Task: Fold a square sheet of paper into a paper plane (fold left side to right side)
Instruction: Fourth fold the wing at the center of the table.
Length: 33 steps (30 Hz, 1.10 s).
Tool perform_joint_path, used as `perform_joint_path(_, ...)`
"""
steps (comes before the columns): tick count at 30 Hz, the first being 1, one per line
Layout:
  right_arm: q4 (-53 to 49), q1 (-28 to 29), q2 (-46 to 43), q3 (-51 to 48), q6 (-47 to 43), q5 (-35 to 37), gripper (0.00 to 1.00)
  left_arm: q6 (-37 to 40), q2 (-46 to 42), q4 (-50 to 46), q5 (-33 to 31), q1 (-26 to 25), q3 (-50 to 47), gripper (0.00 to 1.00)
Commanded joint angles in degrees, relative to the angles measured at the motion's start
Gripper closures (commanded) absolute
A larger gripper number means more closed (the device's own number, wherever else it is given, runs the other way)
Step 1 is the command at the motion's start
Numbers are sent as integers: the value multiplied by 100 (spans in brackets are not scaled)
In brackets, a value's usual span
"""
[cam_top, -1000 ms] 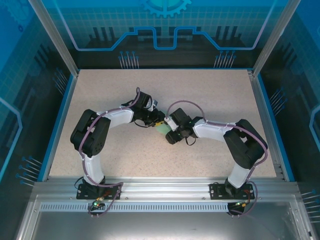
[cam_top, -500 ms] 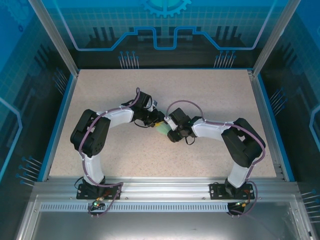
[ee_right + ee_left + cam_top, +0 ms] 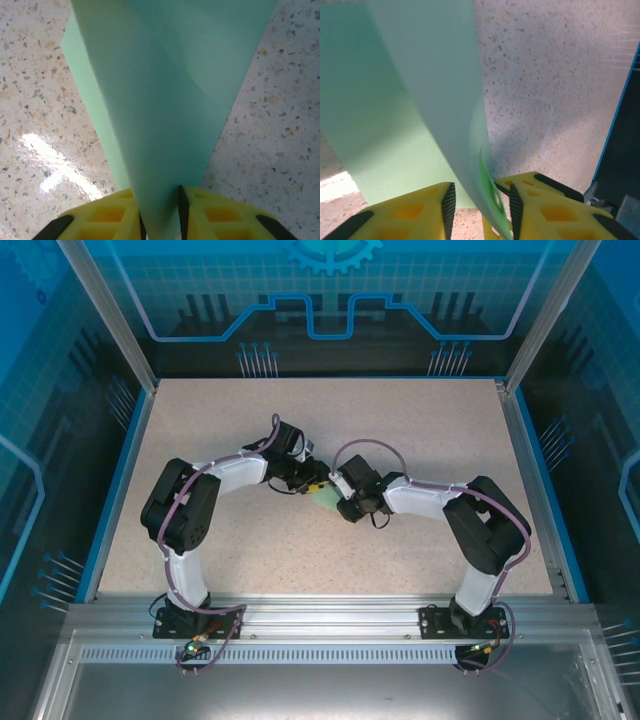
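Square sheet of paper (image 3: 325, 498) at centre of worktop (image 3: 420, 420), between both claws, equally near each. Right claw (image 3: 160, 202): narrow, pinching raised flap; flap's long axis runs straight away from it. Left claw (image 3: 477, 200): part open, paper edge loose in gap.

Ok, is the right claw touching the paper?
Touching. In the right wrist view the square sheet of paper runs down into the right claw, meeting both black pads with no gap.

We are looking at the square sheet of paper (image 3: 325, 497), pale mint green and folded, lying in the middle of the desk (image 3: 420, 425) with one flap sticking up.
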Motion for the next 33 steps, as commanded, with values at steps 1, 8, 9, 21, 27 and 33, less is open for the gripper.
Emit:
perform_joint_path(1,26,23,90,82,-95,-54,78,70,-253,-98,-10,79,59,57)
perform_joint_path(8,66,-34,119,33,-80,-325,83,210,-895,-90,-21,407,-353,37)
perform_joint_path(9,64,-33,135,26,-80,-335,83,227,-1001,-80,-23,446,-405,34)
perform_joint_path(21,279,-267,122,-190,177,-1053,84,35,-1618,412,244,726,-1386,38)
perform_joint_path(27,415,-432,181,-299,342,-1346,84,-84,-1198,731,358,442,-1446,50)
perform_joint_path(33,535,-547,188,-439,468,-1481,84,-166,-517,800,394,93,-924,61)
